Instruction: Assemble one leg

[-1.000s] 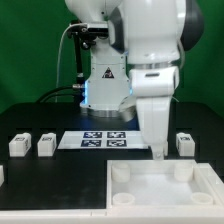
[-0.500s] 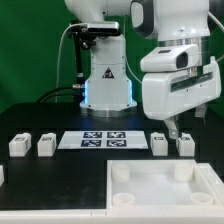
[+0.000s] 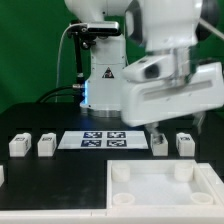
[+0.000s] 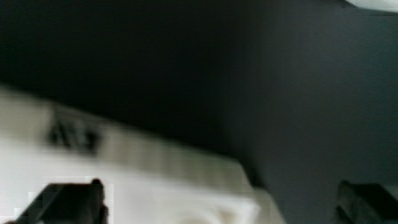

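My hand (image 4: 222, 205) hangs spread, empty; a leg (image 3: 160, 144) stands on open tabletop (image 3: 60, 175) just behind the tray (image 3: 150, 164) rim

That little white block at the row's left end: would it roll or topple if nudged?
The leg has flat square faces, so it likely slides rather than rolls. It sits low and squat, so tipping seems unlikely. Small and solid-looking: probably light and stiff.

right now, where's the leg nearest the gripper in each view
exterior view: the leg stands just beyond the far edge of the tray, second from the exterior view's right.
wrist view: too blurred to tell; a white shape with a dark mark may be it.
shared landmark: the open gripper.
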`<state>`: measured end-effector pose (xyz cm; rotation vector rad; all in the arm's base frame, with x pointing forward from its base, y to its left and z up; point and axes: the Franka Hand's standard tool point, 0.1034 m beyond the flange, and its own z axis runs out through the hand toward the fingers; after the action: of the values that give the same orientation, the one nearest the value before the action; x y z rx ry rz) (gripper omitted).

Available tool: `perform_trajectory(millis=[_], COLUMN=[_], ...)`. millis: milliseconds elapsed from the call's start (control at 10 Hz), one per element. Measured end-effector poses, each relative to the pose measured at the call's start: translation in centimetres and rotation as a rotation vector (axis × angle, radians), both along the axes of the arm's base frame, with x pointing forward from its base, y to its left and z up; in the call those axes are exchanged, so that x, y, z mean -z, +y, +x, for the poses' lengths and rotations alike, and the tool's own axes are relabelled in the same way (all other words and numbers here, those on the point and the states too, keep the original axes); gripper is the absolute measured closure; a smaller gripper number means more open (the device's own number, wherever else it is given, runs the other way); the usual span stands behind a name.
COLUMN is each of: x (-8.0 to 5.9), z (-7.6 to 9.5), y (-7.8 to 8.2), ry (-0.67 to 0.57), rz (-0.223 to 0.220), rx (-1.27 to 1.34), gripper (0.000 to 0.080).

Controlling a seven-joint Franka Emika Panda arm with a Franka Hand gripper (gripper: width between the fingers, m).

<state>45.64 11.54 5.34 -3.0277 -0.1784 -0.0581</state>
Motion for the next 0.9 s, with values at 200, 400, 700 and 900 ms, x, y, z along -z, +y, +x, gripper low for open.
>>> perform_trajectory(millis=[200,400,700,900], x=[0.4,0.4,-0.1,-0.1], z=[-0.6,-0.8,-2.3,-3.6], y=[1.3,1.2,2.3,3.8], ry=[0.024,0.047,0.348,0.591], rz=[0.01,0.006,-0.031,-0.063], rx=[0.037,0.03,0.04,0.01], gripper=[0.015,0.015,0.015,0.015])
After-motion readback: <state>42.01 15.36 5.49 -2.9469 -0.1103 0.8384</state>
